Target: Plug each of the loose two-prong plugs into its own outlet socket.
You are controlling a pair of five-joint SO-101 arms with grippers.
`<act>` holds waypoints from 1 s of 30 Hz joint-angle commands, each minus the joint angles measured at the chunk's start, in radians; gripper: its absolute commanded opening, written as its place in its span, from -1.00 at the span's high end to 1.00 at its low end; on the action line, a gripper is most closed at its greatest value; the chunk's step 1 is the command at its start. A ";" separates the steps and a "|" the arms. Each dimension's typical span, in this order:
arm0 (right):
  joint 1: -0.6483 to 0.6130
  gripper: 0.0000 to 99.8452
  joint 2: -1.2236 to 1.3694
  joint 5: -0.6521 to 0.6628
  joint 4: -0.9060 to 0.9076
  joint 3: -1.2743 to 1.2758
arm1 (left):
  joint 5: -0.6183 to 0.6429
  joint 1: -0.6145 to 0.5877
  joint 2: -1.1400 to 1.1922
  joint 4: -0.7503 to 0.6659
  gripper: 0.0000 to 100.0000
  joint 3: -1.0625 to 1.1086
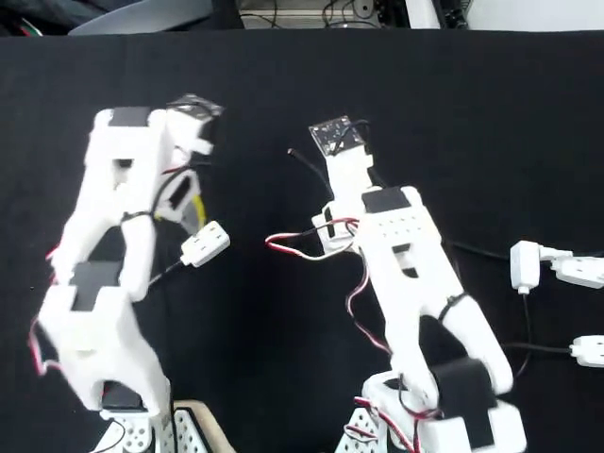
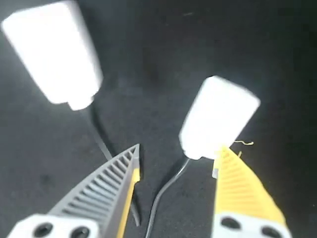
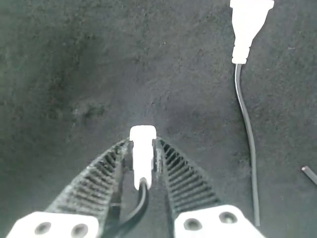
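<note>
My right gripper (image 3: 142, 145) is shut on a small white two-prong plug (image 3: 142, 156), whose black cable runs back between the fingers, just above the black mat. Farther off lies another white plug (image 3: 250, 22) with a black cable (image 3: 246, 124). My left gripper (image 2: 178, 148) is open. A white outlet socket (image 2: 218, 116) lies just beyond its fingertips, close against the yellow finger (image 2: 237, 183). A second, larger white body (image 2: 54, 52) lies beyond the grey finger (image 2: 106, 183). In the high view a white outlet socket lies beside the left arm (image 1: 123, 189).
At the table's right edge a white plug (image 1: 524, 265) meets a white outlet piece (image 1: 578, 271), and another white piece (image 1: 588, 351) lies below it with a black cable. The right arm (image 1: 406, 255) stands mid-table. Red and white wires (image 1: 293, 247) loop beside it.
</note>
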 commanded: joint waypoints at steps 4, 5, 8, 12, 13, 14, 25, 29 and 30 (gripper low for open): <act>-0.157 0.98 -0.171 0.034 0.110 -0.036 | 0.063 -0.211 -0.463 -0.356 0.53 0.642; -0.192 0.98 -0.183 0.034 0.121 -0.036 | 0.058 -0.249 -0.532 -0.410 0.53 0.739; -0.285 0.98 -0.173 0.035 0.164 -0.071 | 0.058 -0.372 -0.752 -0.542 0.53 1.000; -0.362 0.98 -0.056 0.035 0.236 -0.219 | 0.003 -0.464 -1.020 -0.598 0.53 1.257; -0.374 0.98 -0.012 0.035 0.258 -0.266 | -0.015 -0.466 -1.082 -0.598 0.54 1.311; -0.384 0.98 0.036 0.035 0.278 -0.314 | -0.026 -0.467 -1.143 -0.598 0.54 1.359; -0.411 0.98 0.447 0.037 0.519 -0.897 | -0.031 -0.470 -1.705 -0.597 0.54 1.681; -0.413 0.98 0.561 0.037 0.631 -1.086 | -0.031 -0.461 -1.918 -0.535 0.54 1.759; -0.413 0.98 0.590 0.037 0.654 -1.122 | -0.029 -0.460 -1.973 -0.506 0.55 1.771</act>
